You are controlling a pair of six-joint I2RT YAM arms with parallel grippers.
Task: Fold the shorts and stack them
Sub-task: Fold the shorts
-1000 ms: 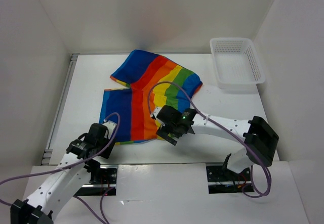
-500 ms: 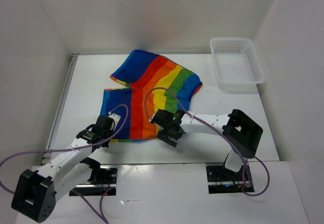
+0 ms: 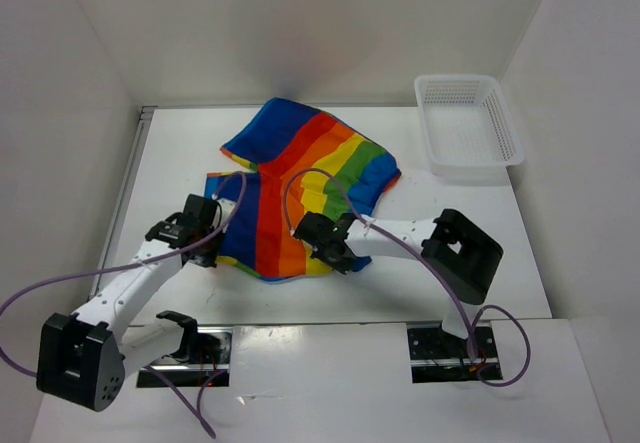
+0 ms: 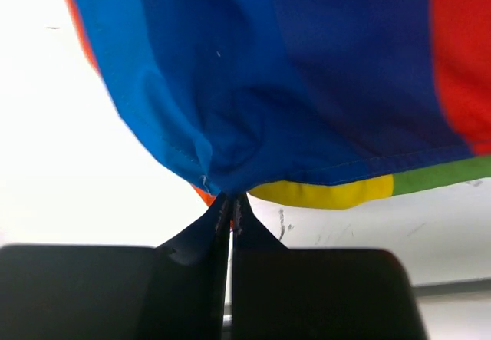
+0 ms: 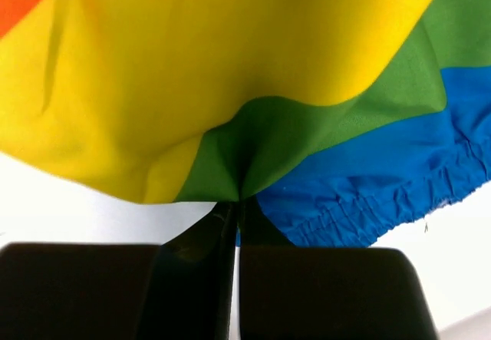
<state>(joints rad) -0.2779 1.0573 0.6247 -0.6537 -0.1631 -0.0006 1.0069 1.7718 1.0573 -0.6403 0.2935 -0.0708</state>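
The rainbow-striped shorts (image 3: 300, 178) lie spread over the middle of the white table. My left gripper (image 3: 212, 246) is shut on their near left hem, where blue fabric (image 4: 253, 87) bunches at the fingertips in the left wrist view (image 4: 229, 199). My right gripper (image 3: 335, 256) is shut on the near right hem. In the right wrist view green cloth (image 5: 261, 144) puckers into the closed tips (image 5: 236, 202), with yellow to the left and a blue gathered waistband (image 5: 383, 194) to the right. The pinched near left edge is lifted off the table.
A white plastic mesh basket (image 3: 468, 128) stands at the back right of the table. White walls enclose the table on the left, back and right. Purple cables (image 3: 300, 198) loop over the shorts near both wrists.
My left gripper moved forward and my right gripper down to the shorts' near hem, and both closed on it. The near left edge has been drawn up and away from me, and the cloth has bunched.
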